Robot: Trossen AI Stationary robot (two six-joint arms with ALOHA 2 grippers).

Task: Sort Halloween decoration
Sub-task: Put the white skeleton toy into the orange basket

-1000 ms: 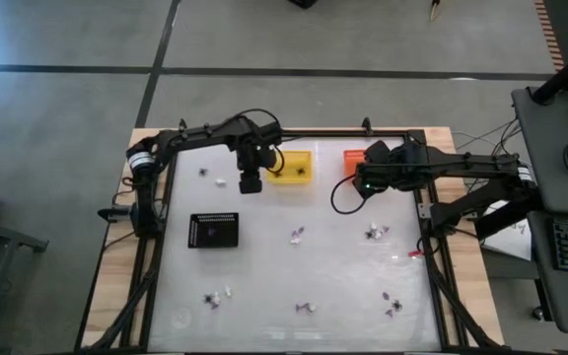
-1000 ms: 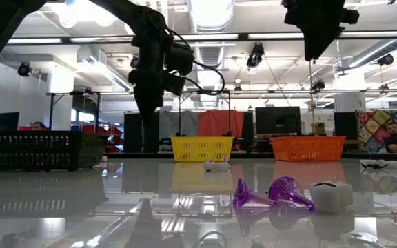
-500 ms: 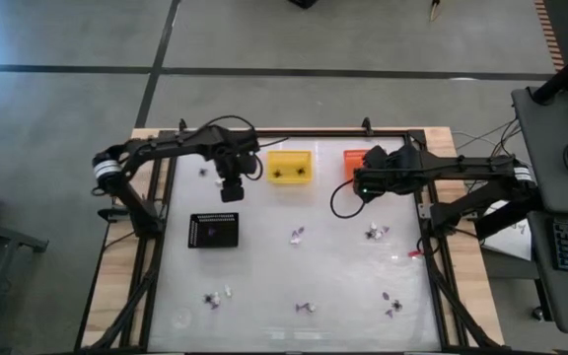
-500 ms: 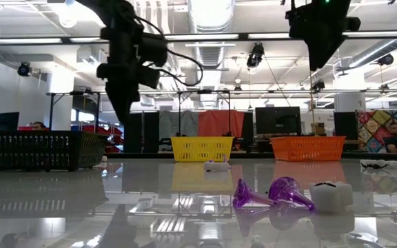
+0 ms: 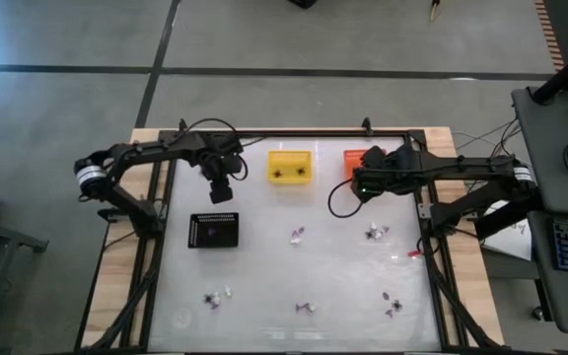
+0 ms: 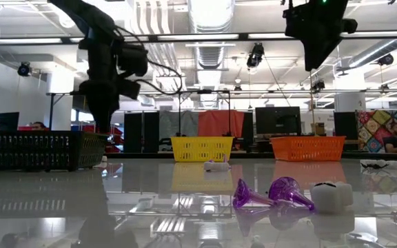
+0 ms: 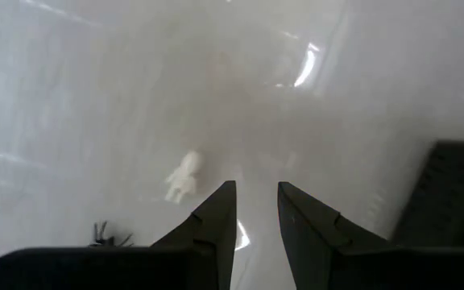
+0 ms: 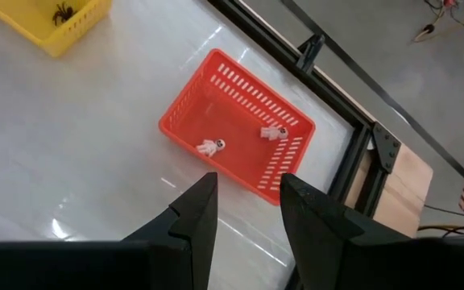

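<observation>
1. Since one second ago, your left arm has swung away from the yellow basket (image 5: 290,166) toward the left side of the worktop (image 5: 294,276); your right arm has stayed where it was.
2. On the worktop you have the black tray (image 5: 213,231) at the left, and the yellow basket and the orange basket (image 5: 355,160) side by side at the far edge.
3. Your left claw (image 5: 221,192) now hangs above the worktop between the black tray and the far edge. Its fingers stand a little apart and they hold nothing.
4. Your right claw (image 5: 361,187) is above the near side of the orange basket. Its fingers are also apart, with nothing between them.
5. Just beyond the left claw, the left wrist view shows a small white figure (image 7: 184,176) and a black spider (image 7: 108,236) lying on the worktop.
6. Two black spiders lie inside the yellow basket, and two white figures (image 8: 211,146) lie inside the orange basket.
7. The other trinkets (image 5: 305,308) are scattered in small groups over the middle and the near part of the worktop; in the low view two purple pieces (image 6: 271,193) lie beside a white piece (image 6: 330,195).
</observation>
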